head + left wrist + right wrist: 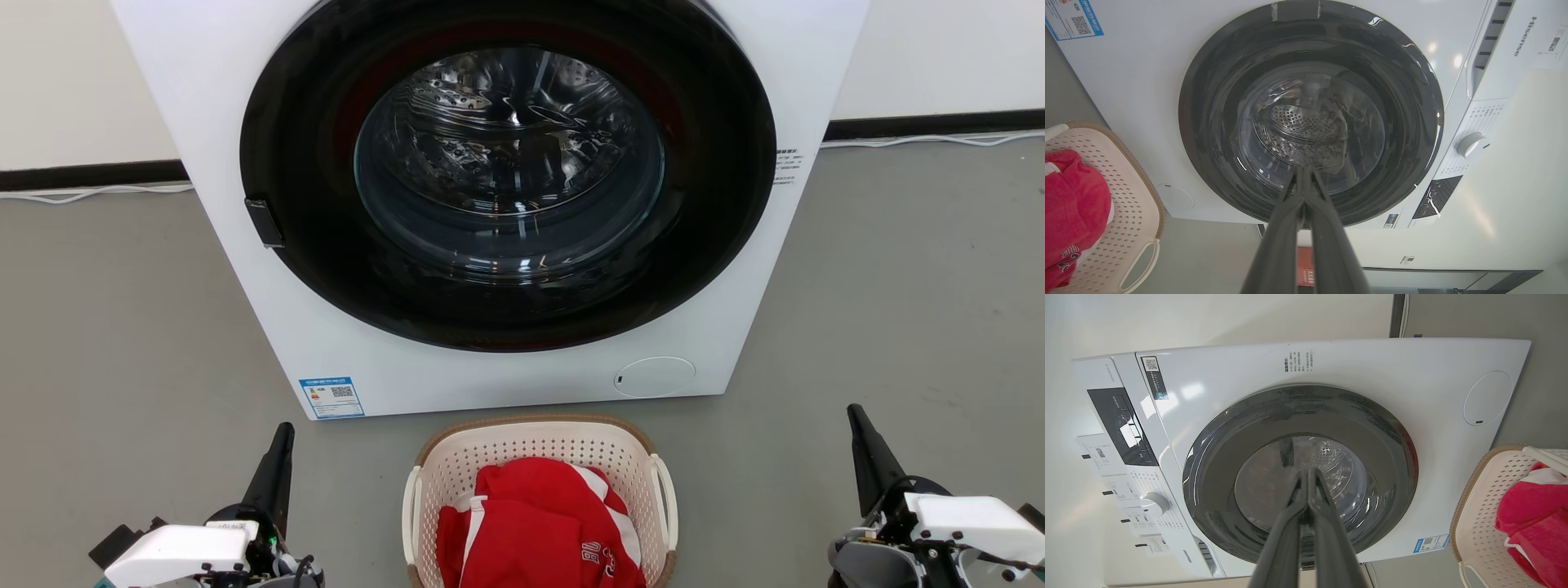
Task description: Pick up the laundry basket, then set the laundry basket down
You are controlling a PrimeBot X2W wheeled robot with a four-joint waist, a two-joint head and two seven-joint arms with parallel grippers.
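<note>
Basket point(531, 447), cream and perforated with a tan rim, stands upright on the grey floor point(122, 343) at the bottom centre of the head view. Its near end is cut off by the frame edge. A white handle point(412, 506) runs along its left side and another point(668, 498) along its right; nothing touches either one. A red garment point(539, 523) with white stripes and some lettering lies bunched inside, filling most of the basket and rising about to rim height.

Just beyond the far rim stands the white washer point(490, 377). The basket is close to its lower front panel, but whether the two touch cannot be told. On that panel a blue label point(331, 397) sits to the left and a round hatch point(654, 376) to the right. Above them the dark round door point(310, 269) is closed, and the metal drum point(506, 122) shows through its glass. The left wrist view also shows a white dial point(1470, 143) on the control panel.

The left gripper point(282, 441) hovers to the left of the basket, well apart from it, its fingers pressed together on nothing and pointing toward the washer. The right gripper point(857, 420) hovers to the right, farther from the basket, likewise closed and empty. Each wrist view shows its own two fingers meeting at the tips against the door.

Behind the washer a pale wall point(65, 73) meets the floor at a dark baseboard point(90, 174), with a white cable point(82, 194) lying along it.
</note>
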